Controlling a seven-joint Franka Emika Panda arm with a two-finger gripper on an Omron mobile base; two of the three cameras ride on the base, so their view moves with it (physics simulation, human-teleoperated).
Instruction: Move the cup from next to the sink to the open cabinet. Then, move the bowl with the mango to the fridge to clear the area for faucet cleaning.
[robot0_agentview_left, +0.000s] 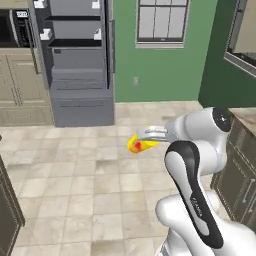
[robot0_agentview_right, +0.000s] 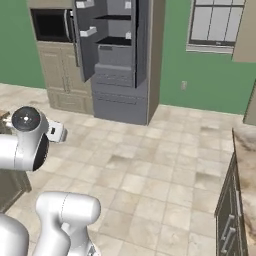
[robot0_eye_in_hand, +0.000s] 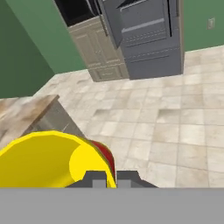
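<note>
The yellow cup (robot0_agentview_left: 138, 144), splotched with red-orange, lies on its side in the air, clamped in the gripper (robot0_agentview_left: 150, 134) at the end of the white arm (robot0_agentview_left: 192, 165), above the open middle of the kitchen floor. In the hand view the cup (robot0_eye_in_hand: 48, 159) is at the lower left with its open mouth toward the camera, and the two dark fingertips (robot0_eye_in_hand: 97, 180) are pinched narrow on its rim, the gripper (robot0_eye_in_hand: 109, 180) closed on it.

Below the cup spreads a floor (robot0_agentview_left: 75, 175) of pale beige square tiles with mottled patches. At the far side stands the tall grey fridge (robot0_agentview_left: 80, 60), its door open, with dark shelves and white bins inside. Left of the fridge are beige cabinets (robot0_agentview_left: 20, 85) with a black oven (robot0_agentview_right: 50, 25) set above them. The far wall (robot0_agentview_left: 165, 70) is green and carries a white-framed window (robot0_agentview_left: 162, 22) and a small outlet (robot0_agentview_left: 135, 80). Near right, a dark cabinet unit (robot0_agentview_right: 232, 210) with a stone-patterned counter top (robot0_agentview_right: 247, 165) runs along the edge.
</note>
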